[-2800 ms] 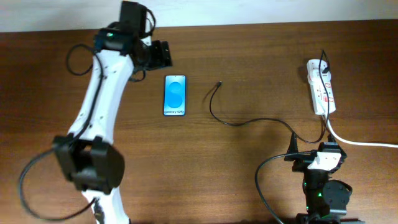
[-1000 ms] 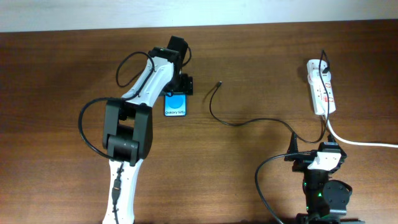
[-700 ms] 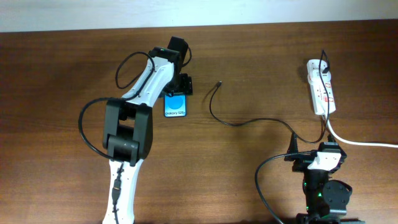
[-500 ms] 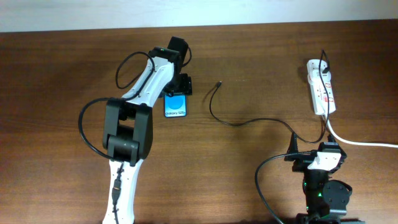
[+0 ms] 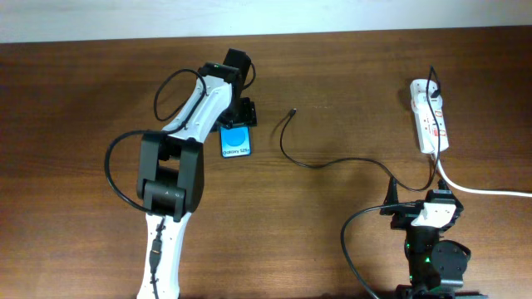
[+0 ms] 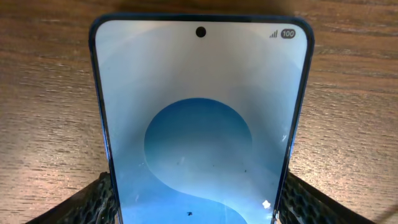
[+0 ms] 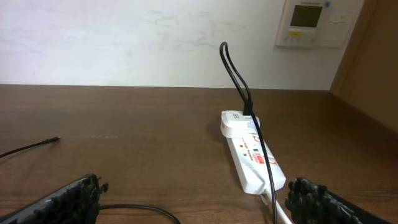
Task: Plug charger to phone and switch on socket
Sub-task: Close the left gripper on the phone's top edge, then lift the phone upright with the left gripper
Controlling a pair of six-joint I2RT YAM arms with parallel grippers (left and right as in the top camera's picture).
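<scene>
Left hand (image 5: 237, 124) clamped the phone (image 5: 236, 145) by its edges on the tabletop (image 5: 83, 166), right hand (image 5: 421, 208) gaped wide, while the charger (image 5: 309, 164) lay well clear, unplugged, so plugging and switching the socket (image 5: 429, 116) apparently remained.

Noted a dark brown wooden table (image 5: 75, 100) with fine grain running side to side, filling almost all of the overhead view. Behind the table's far edge, logged a plain white wall (image 7: 124, 37), faintly scuffed, with a small pale control panel (image 7: 311, 22) with a greenish display mounted high on it, well above the table's right end. Beyond that same right end, recorded a tall brown wood panel (image 7: 373, 68) beside the wall.
</scene>
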